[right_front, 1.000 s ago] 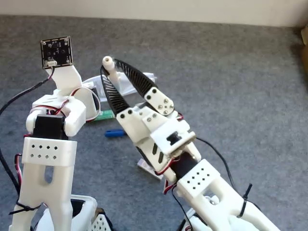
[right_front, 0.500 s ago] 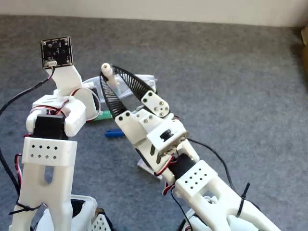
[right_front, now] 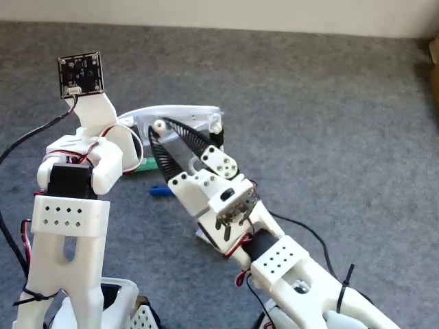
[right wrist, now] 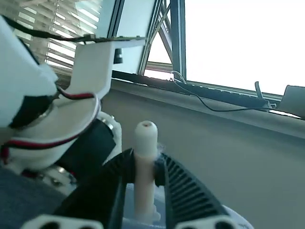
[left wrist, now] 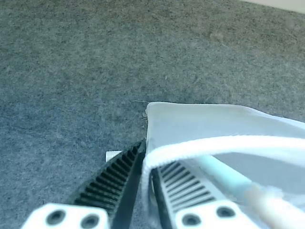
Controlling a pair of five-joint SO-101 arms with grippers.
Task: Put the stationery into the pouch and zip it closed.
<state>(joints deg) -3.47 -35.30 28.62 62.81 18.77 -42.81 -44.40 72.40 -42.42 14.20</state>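
A translucent white pouch (right_front: 180, 114) lies on the grey carpet with its rim lifted. My left gripper (left wrist: 146, 153) is shut on the pouch's edge (left wrist: 157, 124), and a pale teal pen (left wrist: 224, 172) shows through the pouch wall. My right gripper (right_front: 162, 131) is shut on a white stick (right wrist: 144, 167), held upright just over the pouch's near side; the stick's tip (right_front: 159, 125) pokes out past the fingertips. A green pen (right_front: 148, 163) and a small blue piece (right_front: 162, 190) lie on the carpet between the arms.
The left arm's body (right_front: 82, 164) stands close beside the right gripper and also shows in the right wrist view (right wrist: 52, 119). A white flat item (right_front: 206, 236) lies under the right arm. Open carpet (right_front: 329, 123) stretches to the right.
My right gripper has come down and nearer with the white stick, from above the pouch to its near side. More of the pouch rim shows now. The left arm has kept still.
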